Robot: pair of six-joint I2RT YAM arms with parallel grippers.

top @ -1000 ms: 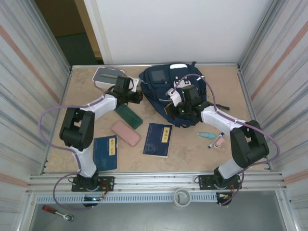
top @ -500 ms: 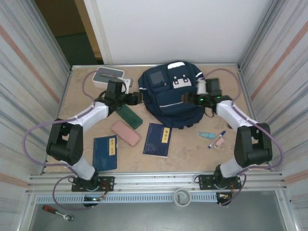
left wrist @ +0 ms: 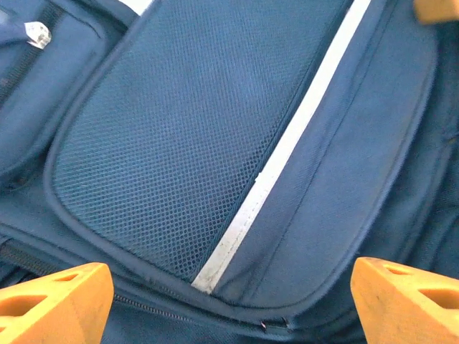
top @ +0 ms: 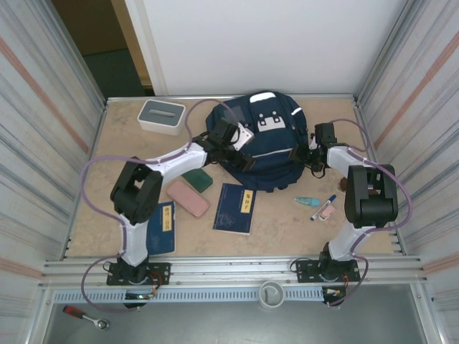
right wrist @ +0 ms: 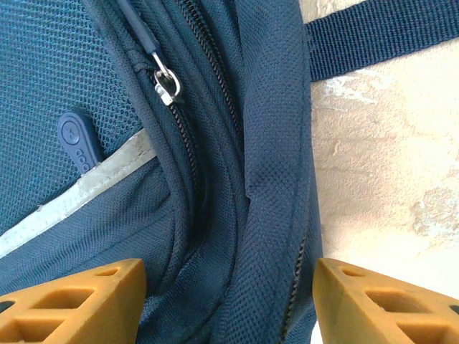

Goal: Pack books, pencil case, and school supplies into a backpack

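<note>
Beige speckled bench [top: 287,233]: large navy fabric backpack [top: 262,147] rear centre; white grey-topped box [top: 162,116] rear left; dark green case [top: 197,180], pink case [top: 188,198], thin navy book [top: 157,228], second navy book [top: 235,208] in front; teal marker [top: 305,201], blue-white pen [top: 326,212] right.

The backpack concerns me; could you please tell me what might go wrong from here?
The zip pull is small; the open right gripper may pinch fabric instead. The backpack is soft, so tugging could drag it onto the book or marker.
</note>
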